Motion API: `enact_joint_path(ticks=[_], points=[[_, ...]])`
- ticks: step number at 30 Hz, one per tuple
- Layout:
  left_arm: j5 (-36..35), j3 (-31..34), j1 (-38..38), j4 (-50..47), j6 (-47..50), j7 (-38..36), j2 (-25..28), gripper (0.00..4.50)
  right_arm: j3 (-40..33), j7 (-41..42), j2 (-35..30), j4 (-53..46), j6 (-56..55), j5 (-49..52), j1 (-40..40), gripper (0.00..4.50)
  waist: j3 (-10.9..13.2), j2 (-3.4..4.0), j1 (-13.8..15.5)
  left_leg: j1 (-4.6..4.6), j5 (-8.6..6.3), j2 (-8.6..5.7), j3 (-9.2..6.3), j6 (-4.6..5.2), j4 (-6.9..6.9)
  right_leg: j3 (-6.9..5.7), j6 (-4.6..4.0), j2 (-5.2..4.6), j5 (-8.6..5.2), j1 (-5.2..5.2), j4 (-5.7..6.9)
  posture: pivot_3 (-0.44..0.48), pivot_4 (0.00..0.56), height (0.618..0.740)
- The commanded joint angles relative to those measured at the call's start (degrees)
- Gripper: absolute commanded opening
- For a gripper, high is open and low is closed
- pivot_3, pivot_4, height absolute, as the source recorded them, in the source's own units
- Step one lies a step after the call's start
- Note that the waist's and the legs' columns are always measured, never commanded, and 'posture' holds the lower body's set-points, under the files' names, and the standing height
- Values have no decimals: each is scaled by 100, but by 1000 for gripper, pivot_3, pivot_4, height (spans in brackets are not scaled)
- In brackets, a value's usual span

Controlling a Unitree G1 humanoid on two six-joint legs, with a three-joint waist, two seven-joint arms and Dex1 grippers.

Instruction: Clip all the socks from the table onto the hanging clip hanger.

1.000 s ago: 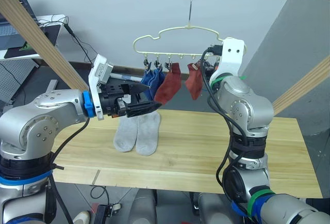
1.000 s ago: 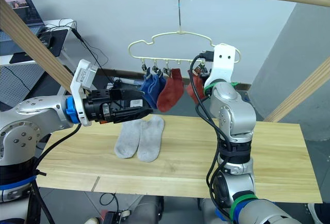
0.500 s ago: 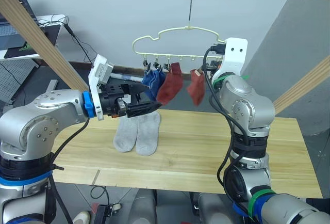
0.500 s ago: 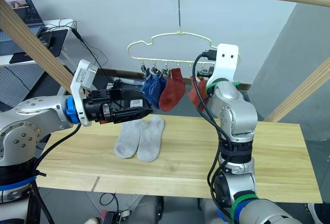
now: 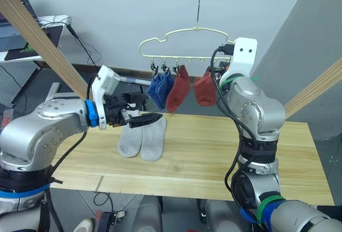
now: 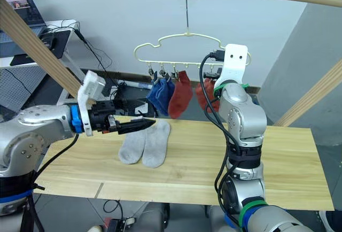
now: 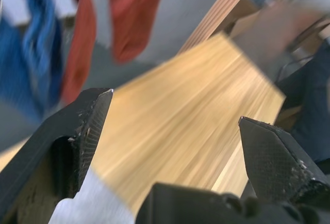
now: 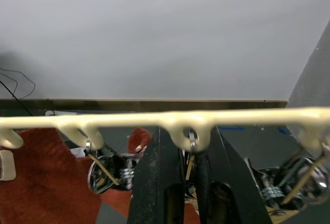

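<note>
Head views: you have the hanger (image 5: pixel 184 44) hanging from the pole above the counter's (image 5: pixel 214 152) far edge, with two blue socks (image 5: pixel 159 87) and two red socks (image 5: pixel 179 89) already clipped. Two grey socks (image 5: pixel 142 140) lie flat side by side on the counter, long axes running toward and away from you.
Left tool (image 5: pixel 150 118): it hovers high above the grey socks' far ends, pointing right; your left arm is clearly the nearer one. The pair lies well below and toward you from the tips.
Left wrist view: the fingers (image 7: pixel 85 131) are spread wide with nothing between them; a grey sock (image 7: pixel 93 203) shows below, bare counter beyond.
Right wrist view: the right tool (image 8: pixel 181 170) is pressed together on a clip (image 8: pixel 191 149) hanging from the hanger's bar, a red sock (image 8: pixel 46 182) beside it.
Room: open counter lies right of the socks and toward you; the hung socks hang close behind your left tool.
</note>
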Motion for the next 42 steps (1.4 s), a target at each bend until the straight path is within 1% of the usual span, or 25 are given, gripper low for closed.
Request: enact_joint_path(ticks=[1, 3, 4, 8, 11, 14, 18, 24, 26, 29, 36, 39, 42], points=[[614, -304, 119, 344, -280, 194, -24, 4500, -16, -18, -6, -114, -39, -7, -172, 15, 0, 0, 0, 0, 0, 0, 0, 0, 0, 0, 0, 0, 0, 0, 1, 68, 260, 740], [936, -598, 179, 629, -412, 217, -103, 4500, -7, -25, 12, -137, -15, -3, -178, 15, 0, 0, 1, 0, 0, 0, 0, 0, 0, -1, 0, 1, 0, 0, 1, 68, 260, 740], [1206, -780, 176, 867, -577, 323, -195, 4500, -11, -25, 19, -142, -5, 3, -188, 15, 0, 0, 2, 0, 0, 0, 0, 0, 0, -1, 0, 0, 0, 0, 1, 71, 260, 740], [2115, -1407, -16, 2003, -1437, 461, -754, 4500, -25, -25, 43, -164, 33, 16, -217, 15, 0, 0, 11, -1, 0, -1, 2, 0, 0, -1, 0, 0, 0, -1, 1, 65, 262, 740], [2662, -1709, -266, 2723, -2032, 512, -1116, 4500, -31, -28, 56, -182, 63, 14, -227, 15, 0, 0, 14, -2, 0, -1, 4, 0, 1, 0, -1, -1, 1, -3, 1, 56, 266, 740], [3092, -1864, -564, 3475, -2574, 585, -1480, 4500, -36, -28, 62, -207, 99, 11, -236, 15, 0, 0, 14, -2, 0, 0, 2, 0, 1, -2, -1, 0, 1, -4, 6, 51, 267, 740], [3440, -1809, -1033, 4368, -3080, 698, -1899, 4500, -37, -38, 71, -260, 158, 3, -234, 15, 0, -1, -3, -2, 0, -2, 6, 0, 2, 2, -1, -2, 1, -4, 6, 38, 269, 740], [3682, -1785, -1284, 4971, -3211, 630, -2152, 4500, -46, -47, 70, -305, 209, 0, -242, 15, 0, -1, -14, -2, 0, 0, 5, 1, 1, 1, -1, 0, 1, -4, 6, 30, 269, 740], [3776, -1834, -1340, 5135, -3085, 614, -2225, 4500, -45, -54, 75, -325, 228, -3, -242, 15, 0, -1, -10, -2, 0, -1, 5, 1, 2, 1, -1, -1, 1, -4, 7, 22, 270, 740], [4093, -2077, -1462, 5418, -2730, 577, -2308, 4500, -45, -57, 78, -348, 246, -3, -241, 15, 0, -1, -10, -2, 0, -2, 5, 1, 3, 0, -1, -1, 1, -4, 8, 18, 270, 740], [4341, -2138, -1542, 5576, -2795, 322, -2412, 4500, -56, -62, 72, -380, 275, -8, -243, 15, -1, -1, -11, -1, 0, -2, 2, 1, 4, -1, -1, -1, 1, -2, 12, 7, 270, 740], [4421, -2135, -1504, 5555, -2855, 263, -2436, 3916, -60, -66, 68, -400, 287, -12, -238, 0, -1, -1, -13, -1, 0, -2, 2, 1, 4, -1, -1, -1, 1, -2, 13, 4, 269, 740], [4460, -2093, -1455, 5480, -2844, 229, -2455, 3054, -58, -65, 67, -409, 291, -14, -232, 0, -1, -1, -14, -1, 1, -2, 2, 1, 5, -1, -1, -1, 1, -2, 13, 5, 266, 740]])
